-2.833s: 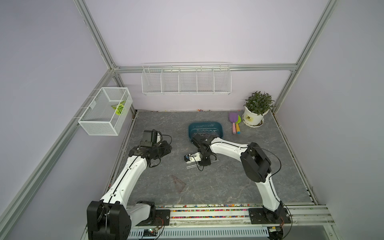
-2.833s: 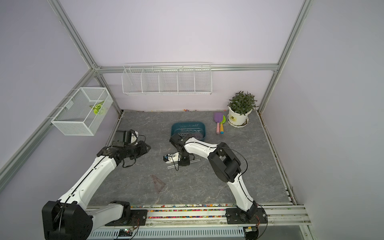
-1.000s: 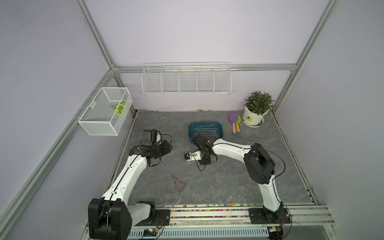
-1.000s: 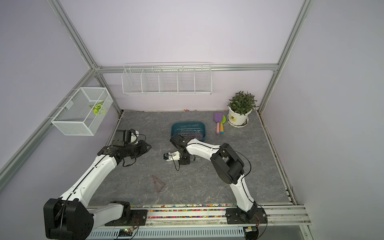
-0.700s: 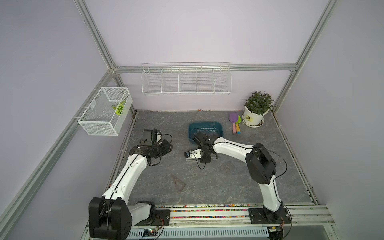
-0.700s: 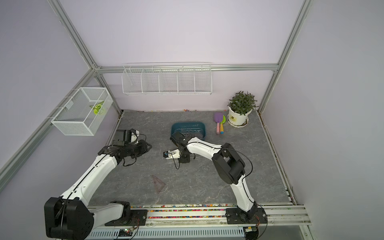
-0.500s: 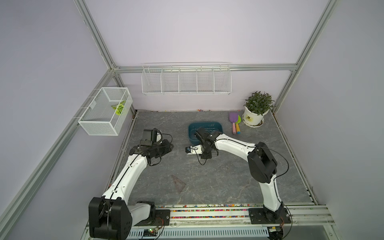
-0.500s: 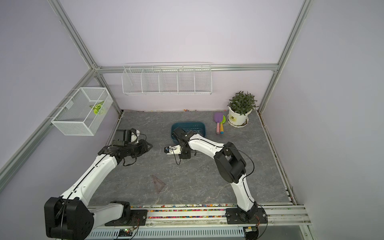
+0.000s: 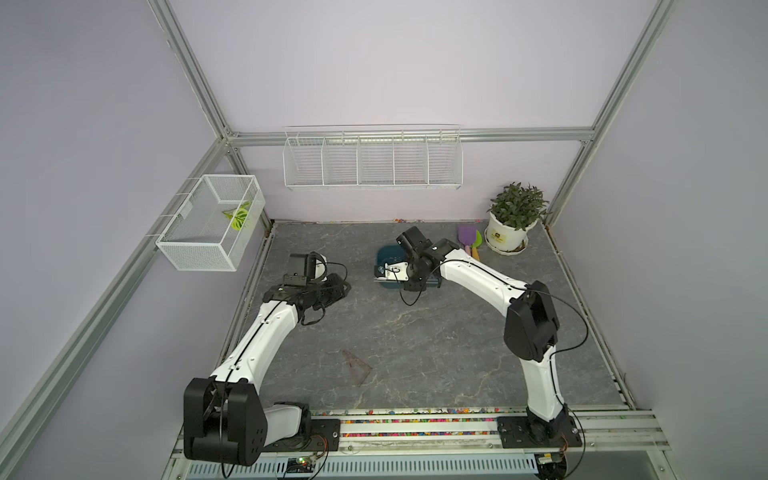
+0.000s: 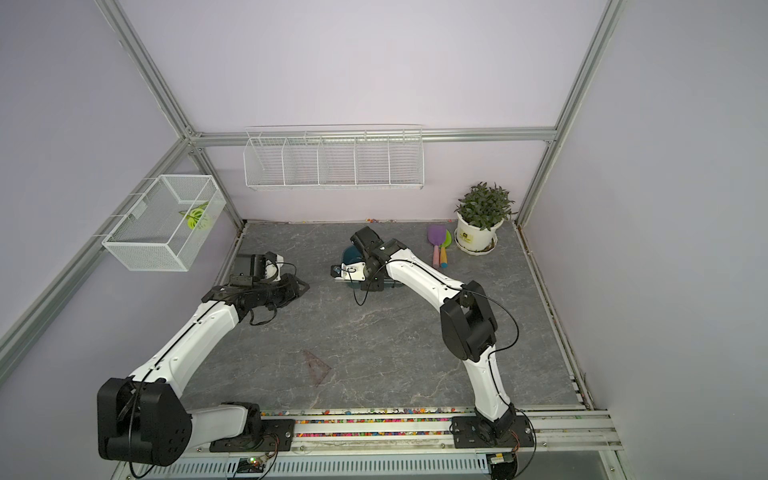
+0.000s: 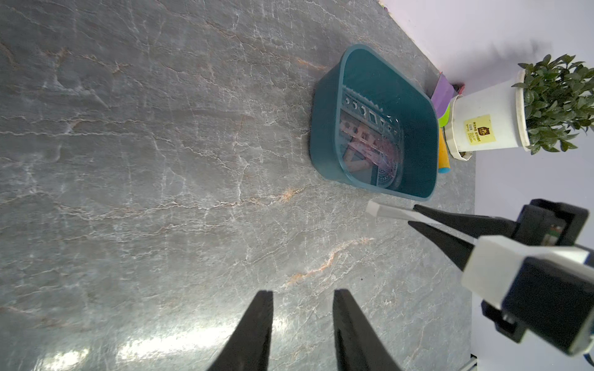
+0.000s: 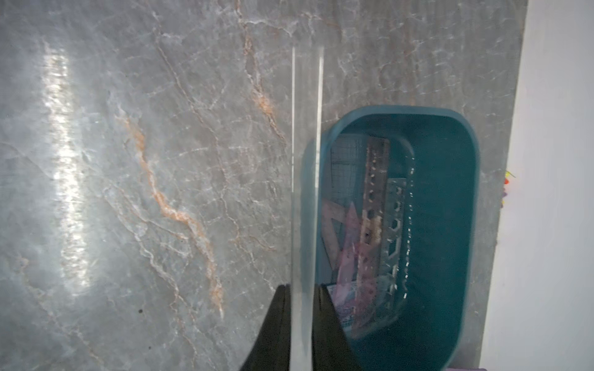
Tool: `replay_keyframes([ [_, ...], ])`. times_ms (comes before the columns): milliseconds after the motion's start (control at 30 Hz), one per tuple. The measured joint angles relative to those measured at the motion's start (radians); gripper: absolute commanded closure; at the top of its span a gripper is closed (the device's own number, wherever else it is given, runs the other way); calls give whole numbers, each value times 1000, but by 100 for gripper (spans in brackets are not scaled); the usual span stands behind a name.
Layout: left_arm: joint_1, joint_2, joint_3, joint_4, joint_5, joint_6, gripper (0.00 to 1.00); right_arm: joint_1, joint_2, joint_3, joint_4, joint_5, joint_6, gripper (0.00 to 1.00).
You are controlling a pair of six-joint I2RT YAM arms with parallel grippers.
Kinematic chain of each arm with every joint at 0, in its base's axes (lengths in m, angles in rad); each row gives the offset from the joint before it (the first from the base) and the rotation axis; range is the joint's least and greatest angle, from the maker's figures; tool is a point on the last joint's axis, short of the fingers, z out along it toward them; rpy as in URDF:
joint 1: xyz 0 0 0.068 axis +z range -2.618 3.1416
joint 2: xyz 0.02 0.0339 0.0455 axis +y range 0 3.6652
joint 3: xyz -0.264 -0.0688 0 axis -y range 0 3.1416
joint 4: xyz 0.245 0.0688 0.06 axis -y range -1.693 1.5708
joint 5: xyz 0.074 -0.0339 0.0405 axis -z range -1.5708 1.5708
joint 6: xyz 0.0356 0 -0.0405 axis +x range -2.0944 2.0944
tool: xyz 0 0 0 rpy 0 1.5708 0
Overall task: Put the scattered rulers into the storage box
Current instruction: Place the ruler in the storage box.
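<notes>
1. Right wrist view: the clear ruler (image 12: 305,160) is a long see-through strip. Its two long edges catch the light as pale lines, and the grey marbled desk (image 12: 128,160) shows through it.
2. The right tool (image 12: 302,290) is clamped near the middle of that ruler, its black fingers against the long edges. The strip reaches straight out, and part of it crosses a long rim of the storage box (image 12: 469,180); I cannot tell whether it touches.
3. The box is a dark teal tub with rounded corners. Inside lie a brownish ruler (image 12: 374,192) with punched holes, a greyish stencil ruler (image 12: 393,225) just beside it, a purple triangle (image 12: 348,253) and a pinkish-brown triangle (image 12: 331,225). The left wrist view adds a bluish protractor (image 11: 385,175).
4. In both top views the box sits just below the middle of the frame, mostly hidden beneath the right wrist.
5. One brown triangle (image 9: 356,366) lies flat on the desk in the lower middle of the frame, well apart from the box.
6. The left tool (image 11: 302,292) hovers over bare desk with a narrow gap between its fingers, holding nothing.
7. At middle left of the frame, a white mesh basket (image 9: 199,253) holds a green leaf (image 9: 237,217).
</notes>
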Motion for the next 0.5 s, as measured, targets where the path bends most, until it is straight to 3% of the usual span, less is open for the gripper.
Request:
replay_keyframes([
  [500,0,103,49,46,27,-8,63,-87,182,163,36,-3,-81,100],
])
